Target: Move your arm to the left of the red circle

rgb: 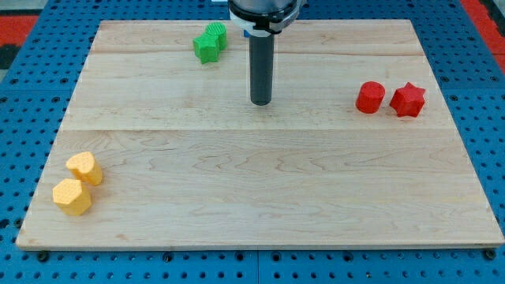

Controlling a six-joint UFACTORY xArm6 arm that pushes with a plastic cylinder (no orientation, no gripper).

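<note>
The arm enters from the view's top, just right of the middle, where only the lower edge of its dark round housing [264, 11] shows, with a blue block on the table partly hidden behind it on the view's left side. From that housing a straight dark rod [261, 67] hangs upright, with no visible tilt to either side. My tip [261, 102] sits at the rod's lower end, in the upper half of the view and a little right of centre. The rest of the arm is out of view.
</note>
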